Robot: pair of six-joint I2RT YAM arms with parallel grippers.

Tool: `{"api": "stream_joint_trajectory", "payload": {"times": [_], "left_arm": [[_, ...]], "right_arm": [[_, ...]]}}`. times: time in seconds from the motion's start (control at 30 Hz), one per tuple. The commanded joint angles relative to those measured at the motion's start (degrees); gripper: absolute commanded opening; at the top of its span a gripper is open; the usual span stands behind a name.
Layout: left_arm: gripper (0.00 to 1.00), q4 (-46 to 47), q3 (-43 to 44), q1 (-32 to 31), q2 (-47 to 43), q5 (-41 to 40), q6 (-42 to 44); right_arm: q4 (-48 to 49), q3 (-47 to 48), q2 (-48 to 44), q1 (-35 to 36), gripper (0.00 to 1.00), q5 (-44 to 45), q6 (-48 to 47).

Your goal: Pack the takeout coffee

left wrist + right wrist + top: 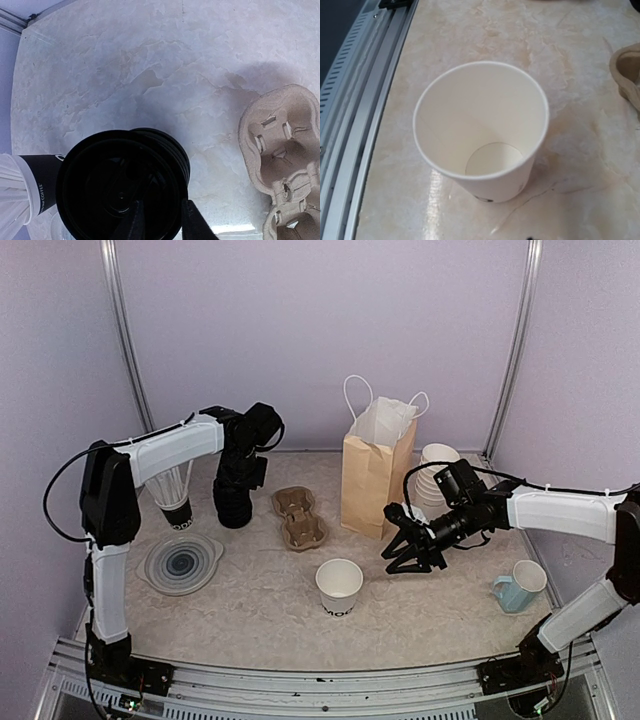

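While the left claw [162, 221] points down at a slant over a stack of black lids [120, 185] at the left of the overhead frame, its two fingers stand a narrow gap apart with the rim of the top lid between them. Whether they actually pinch that rim I cannot tell, since the wrist view catches only the fingertips at its bottom edge. Just left of the lids a bunch of white straws stands upright in a black paper cup. Below it in the frame, a clear round dish [180, 562] lies flat on the bench [250, 625].

The takeout cup [340, 585], white with black lettering near its base, stands upright at lower centre of the overhead frame, apart from everything else. Its mouth is uncovered, and the right wrist view looks straight down to its bare bottom.

The right claw [408, 552] hangs just right of that cup, angled down toward the bench, its fingers partly open with nothing between them.

A cardboard cup carrier [298, 518] lies flat between the lids and a brown paper bag [375, 475]. The bag stands upright and open at upper centre, its white handles raised. Just right of the bag is a stack of lidless white cups [435, 475], and a light blue mug [520, 587] sits at lower right beside the right arm.
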Motion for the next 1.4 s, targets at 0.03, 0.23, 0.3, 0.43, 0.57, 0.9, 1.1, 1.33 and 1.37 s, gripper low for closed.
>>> {"api": "stream_joint_trajectory", "payload": {"times": [0.03,0.23,0.3,0.43,0.57,0.9,1.1,1.33,1.37], "left_arm": [[0.34,-4.2,0.1,-0.2,-7.6,-6.7,-5.5],[0.39,-6.1,-7.1,3.3,-9.5,-5.1,-9.8],[0.39,-5.6,-7.6,3.9,-9.0,-4.2,-10.1],[0.38,-3.4,-7.2,4.4,-7.6,-2.6,-9.9],[0.36,-2.5,-5.5,5.4,-5.9,-1.7,-9.5],[0.29,-2.8,-0.9,6.7,-0.9,-0.8,-8.3],[0.17,-3.7,0.3,7.0,0.3,-2.4,-8.4],[0.07,-4.4,1.3,7.0,-1.1,-3.4,-8.0],[0.07,-4.8,1.7,6.9,-1.2,-3.6,-8.0]], "right_arm": [[-0.8,-0.1,0.6,-0.4,0.39,-0.9,-0.6],[-1.4,0.4,1.1,-0.3,0.39,-1.4,-1.1],[-1.7,0.5,1.2,-0.2,0.39,-1.4,-1.4],[-1.7,0.4,0.8,-0.2,0.39,-1.2,-1.4],[-1.7,0.1,0.5,-0.2,0.39,-0.9,-1.4],[-2.2,0.1,1.6,-0.2,0.39,-0.7,-2.3],[-2.3,0.3,2.1,-0.2,0.39,-0.7,-2.3],[-2.7,0.6,3.2,0.1,0.39,-0.7,-2.6],[-2.7,0.8,3.4,0.2,0.39,-0.8,-2.6]]}}
